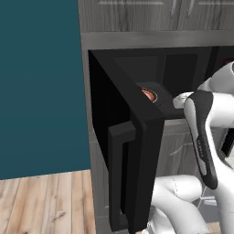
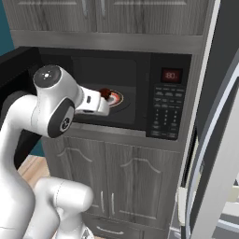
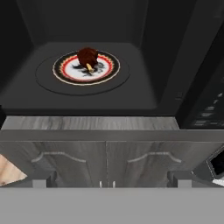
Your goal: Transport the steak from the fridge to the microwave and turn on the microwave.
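Note:
The steak, a small dark reddish-brown lump, lies on a round plate with a cream-edged black rim and a red ring around a white centre, on the turntable inside the black microwave. The microwave door is swung wide open to the left. My gripper is open and holds nothing. It hangs just outside the microwave's mouth, pointing in at the steak from a short way back. From the right base view the steak shows just past my white hand. The fridge stands at the far right with its door open.
The microwave's keypad and red display sit right of the cavity. Grey wood-grain cabinets run below and above the microwave. The open door's thick handle juts out at the left, before a teal wall.

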